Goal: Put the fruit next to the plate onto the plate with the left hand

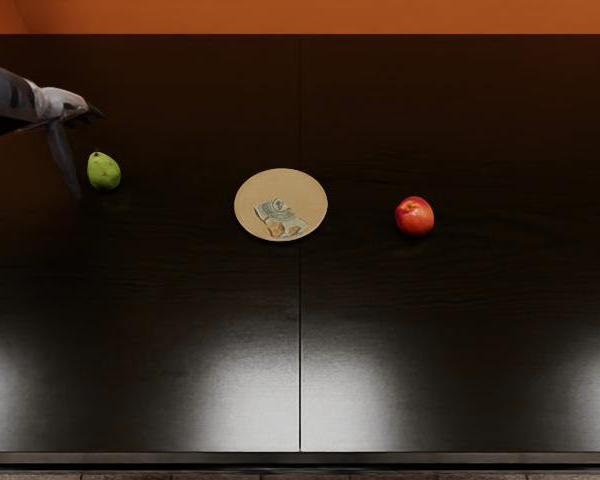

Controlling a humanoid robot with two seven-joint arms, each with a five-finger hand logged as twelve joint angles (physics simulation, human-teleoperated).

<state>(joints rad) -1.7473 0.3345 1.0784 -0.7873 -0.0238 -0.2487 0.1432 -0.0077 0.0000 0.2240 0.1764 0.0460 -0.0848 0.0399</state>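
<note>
A tan plate (280,204) with a printed pattern lies near the middle of the dark table. A green pear (104,171) stands to its left, well apart from it. A red apple (414,216) sits to the plate's right. My left hand (65,125) comes in from the upper left edge and hovers just up and left of the pear, fingers spread, one pointing down beside the fruit. It holds nothing. The right arm does not show.
The black table (300,350) has a seam down its middle and glossy reflections near the front edge. An orange wall (300,15) runs behind its far edge.
</note>
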